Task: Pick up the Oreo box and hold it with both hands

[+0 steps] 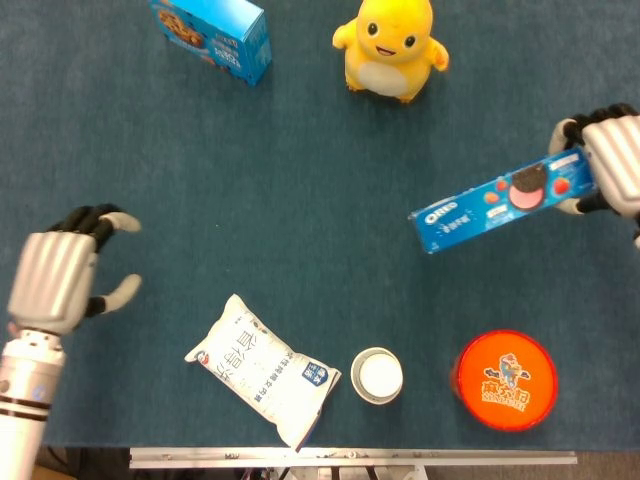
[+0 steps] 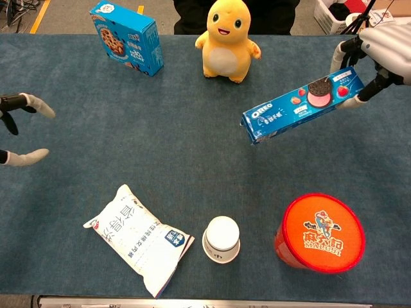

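While aloft, Oreo box (image 1: 498, 202) in right robot hand (image 1: 612, 166); left robot hand (image 1: 58, 280) spread, empty.

The Oreo box (image 1: 500, 202) is a long, slim blue carton with a white OREO logo near its free end and a cookie picture with red fruit toward the held end. It hangs above the counter (image 1: 300, 200) at about 3 o'clock in the head view, tilted, free end lower toward 8 o'clock, gripped at its upper end by the right robot hand (image 1: 610, 165).
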Robot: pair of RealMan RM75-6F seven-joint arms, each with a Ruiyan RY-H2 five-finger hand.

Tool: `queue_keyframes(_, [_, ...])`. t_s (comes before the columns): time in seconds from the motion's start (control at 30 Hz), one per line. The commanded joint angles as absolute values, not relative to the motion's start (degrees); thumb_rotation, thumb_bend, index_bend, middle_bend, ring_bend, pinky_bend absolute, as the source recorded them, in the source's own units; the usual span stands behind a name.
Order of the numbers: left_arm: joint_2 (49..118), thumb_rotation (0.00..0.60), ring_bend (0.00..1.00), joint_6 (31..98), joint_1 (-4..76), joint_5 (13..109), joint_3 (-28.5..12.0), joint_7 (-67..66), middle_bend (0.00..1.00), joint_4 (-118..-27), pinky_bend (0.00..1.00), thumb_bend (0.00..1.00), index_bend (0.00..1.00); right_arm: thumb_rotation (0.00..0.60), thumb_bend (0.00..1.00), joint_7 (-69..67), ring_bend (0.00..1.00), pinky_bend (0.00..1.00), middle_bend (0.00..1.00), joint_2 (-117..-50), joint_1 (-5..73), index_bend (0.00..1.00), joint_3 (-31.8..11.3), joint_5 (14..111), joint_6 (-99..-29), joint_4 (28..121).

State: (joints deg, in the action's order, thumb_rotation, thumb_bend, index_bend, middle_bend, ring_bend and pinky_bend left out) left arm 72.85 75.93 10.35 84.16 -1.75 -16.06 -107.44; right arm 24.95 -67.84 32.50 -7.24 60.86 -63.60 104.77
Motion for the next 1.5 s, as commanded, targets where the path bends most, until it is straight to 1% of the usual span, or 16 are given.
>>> queue_keyframes(0.03, [73.87,0.6,0.24,73.4,12.47,82.61,-2.4,-19.55,0.24,-110.57,0.41,0.21,0.31,0.6,0.0,26.61,0.39,0.3,0.62,-68.83,33.74,0.64,-8.58,59.33,-63.71,105.97])
queue_keyframes(0.07, [74.4,0.6,0.23,73.21,12.88,82.18,-2.68,-20.82,0.23,-111.16,0.38,0.2,0.29,0.6,0.0,27.18,0.39,0.3,0.62,-69.28,34.22,0.64,-9.1,58.74,-63.81,106.33])
queue_keyframes(0.13, [75.36,0.6,0.2,73.18,13.35,81.37,-3.12,-22.71,0.21,-112.13,0.28,0.19,0.25,0.6,0.0,27.92,0.39,0.3,0.62,-69.95,34.96,0.64,-9.82,57.86,-63.87,106.79])
queue_keyframes(0.17, [75.87,0.6,0.19,73.19,13.53,80.78,-3.34,-23.47,0.2,-112.69,0.26,0.18,0.24,0.6,0.0,28.23,0.39,0.3,0.62,-70.31,35.34,0.64,-10.19,57.41,-63.88,106.97])
queue_keyframes(0.23, [77.01,0.6,0.17,73.22,13.93,79.29,-3.9,-24.78,0.19,-113.88,0.24,0.17,0.2,0.6,0.0,28.77,0.39,0.3,0.63,-71.21,36.22,0.65,-11.06,56.59,-63.97,107.26])
queue_keyframes(0.33, [78.54,0.6,0.15,73.58,14.41,77.46,-4.63,-26.3,0.17,-115.04,0.23,0.17,0.16,0.6,0.0,29.25,0.39,0.3,0.63,-72.64,37.46,0.65,-12.24,55.77,-64.19,107.37])
queue_keyframes(0.43, [80.13,0.6,0.14,73.64,15.12,75.04,-5.49,-27.96,0.15,-115.55,0.21,0.17,0.13,0.6,0.0,29.64,0.39,0.3,0.63,-74.15,38.71,0.65,-13.19,55.15,-64.24,107.27])
queue_keyframes(0.53, [81.96,0.6,0.12,74.08,15.88,72.07,-6.56,-30.24,0.14,-116.18,0.18,0.13,0.12,0.6,0.0,30.15,0.39,0.3,0.63,-75.79,40.0,0.65,-13.95,54.66,-64.28,106.89])
queue_keyframes(0.63, [83.77,0.6,0.11,74.35,16.87,69.58,-7.78,-31.56,0.13,-116.68,0.17,0.1,0.11,0.6,0.0,30.41,0.39,0.3,0.63,-77.68,41.24,0.65,-14.66,54.32,-64.4,106.2])
queue_keyframes(0.83, [86.72,0.6,0.1,74.63,18.96,66.74,-9.58,-32.72,0.12,-116.75,0.17,0.08,0.11,0.6,0.01,30.51,0.39,0.3,0.63,-81.34,43.61,0.65,-15.75,53.6,-64.14,104.1])
queue_keyframes(1.07, [88.82,0.6,0.1,74.97,21.06,64.45,-10.44,-34.19,0.12,-117.24,0.17,0.07,0.11,0.6,0.01,30.44,0.39,0.3,0.63,-85.5,45.78,0.66,-16.54,52.43,-64.24,101.37])
queue_keyframes(1.5, [92.41,0.6,0.1,77.56,22.94,62.03,-10.83,-35.69,0.12,-116.2,0.17,0.07,0.12,0.6,0.01,31.2,0.4,0.3,0.63,-94.06,47.33,0.66,-16.63,52.38,-68.35,97.25])
